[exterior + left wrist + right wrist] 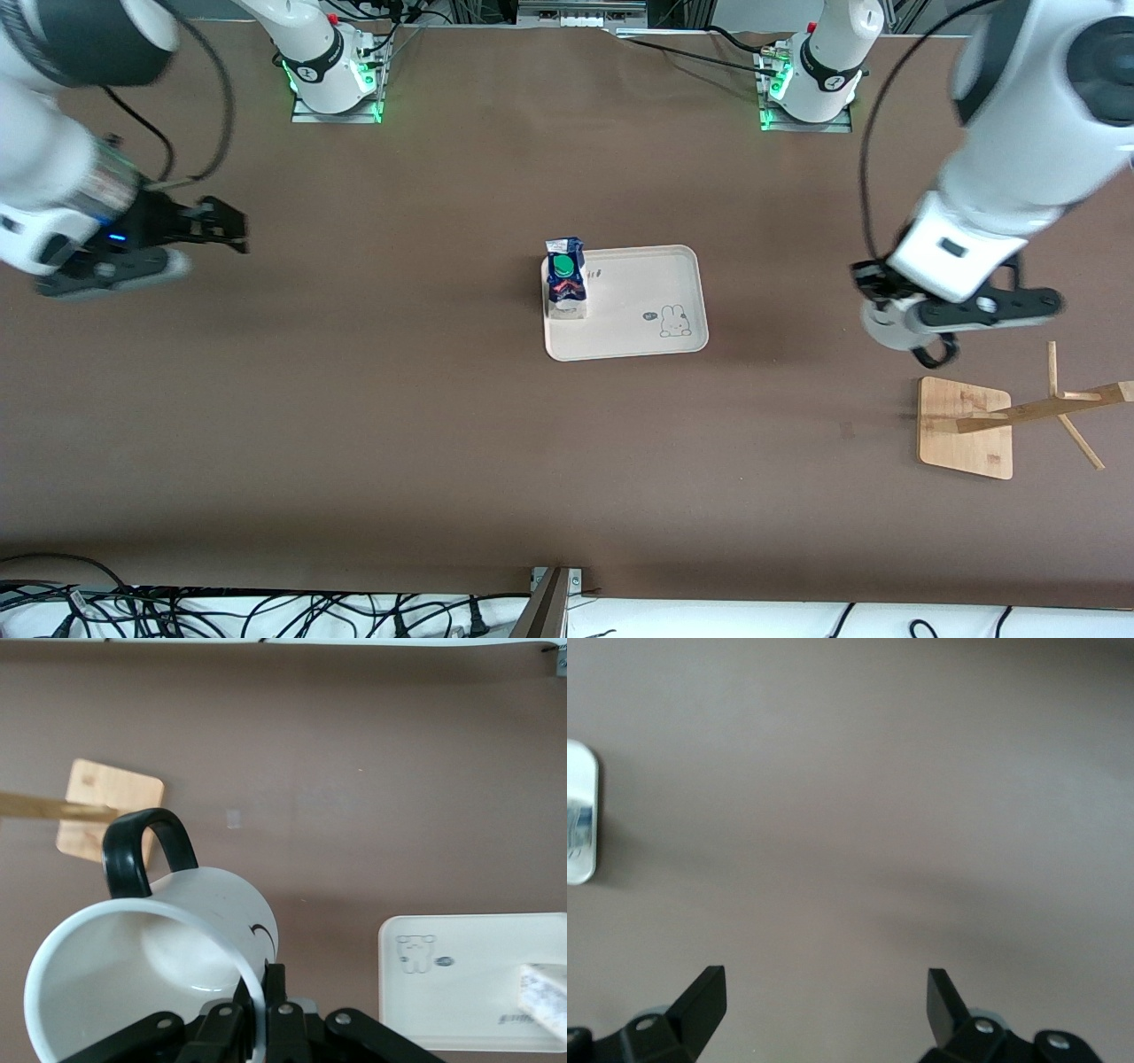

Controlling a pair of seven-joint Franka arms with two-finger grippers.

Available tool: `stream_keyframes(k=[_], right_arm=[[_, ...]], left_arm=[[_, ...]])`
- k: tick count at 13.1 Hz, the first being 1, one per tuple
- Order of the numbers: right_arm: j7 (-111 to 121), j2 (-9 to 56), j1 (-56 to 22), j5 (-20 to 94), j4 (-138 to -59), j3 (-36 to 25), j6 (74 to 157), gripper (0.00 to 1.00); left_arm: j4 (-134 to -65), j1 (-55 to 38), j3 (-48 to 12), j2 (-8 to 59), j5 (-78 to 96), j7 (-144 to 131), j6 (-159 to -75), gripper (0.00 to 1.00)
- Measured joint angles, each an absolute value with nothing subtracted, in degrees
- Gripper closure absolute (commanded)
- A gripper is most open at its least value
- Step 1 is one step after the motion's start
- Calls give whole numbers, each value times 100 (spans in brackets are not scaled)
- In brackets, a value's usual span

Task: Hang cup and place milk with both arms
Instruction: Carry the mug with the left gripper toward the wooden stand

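1. While the left gripper (pixel 263 997) pinches the cup (pixel 151 966) by its rim, one finger inside and one outside, it hangs over bare table at about eleven o'clock from the rack (pixel 966 425) in the front view.
2. I judge the cup stiff, glazed and probably slippery, and it would chip if knocked. A rim pinch is thin, so it could swivel between the fingers.
3. Its black handle (pixel 142 850) is free and points toward the rack's pegs. That suits hanging, since the loop must slide over a peg.
4. The rack stands at the left arm's end of the table. It looks light and may shift if a peg is bumped.
5. The right gripper (pixel 232 232) moves with fingers spread wide and nothing between them, over bare table at the right arm's end, at about nine o'clock from the tray (pixel 638 283).
6. The milk (pixel 565 279) stands upright on the tray, at its nine o'clock edge in the front view.
7. The carton is likely light, with soft walls that dent and a tall shape that tips. The flat lower body, below the gable and green cap (pixel 563 264), is the best hold.
8. By this layout the milk is still to be placed, and the cup is not yet hung.
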State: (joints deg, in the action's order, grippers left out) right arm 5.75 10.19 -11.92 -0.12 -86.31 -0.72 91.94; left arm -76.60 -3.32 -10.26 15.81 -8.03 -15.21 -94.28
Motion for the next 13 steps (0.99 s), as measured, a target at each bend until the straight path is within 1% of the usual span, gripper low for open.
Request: stream_keyframes(k=[3,6,8,11,13], right_arm=[[-618,1339,-1870,54,-8628,19,9398,0],[-2165,1856,-2724,234,-8561,72,9973,0],[-3048,2370,-3235,483,-8189,78,10164,0],[-3801,3164,-3760,537,-7436,79,10374,0],[-4112,3525,-4017,547,-7217,77,10668,0]], left_arm=[[-7641,424,-1033,1684,-634,-78,-9437,100],[-7635,998,-1035,1880,-46,490,-9498,100],[-7634,1198,-1038,2032,123,765,-9694,100],[-7638,1304,-1040,2136,132,849,-9730,100],[-7639,1371,-1040,2163,132,1050,-9729,100]])
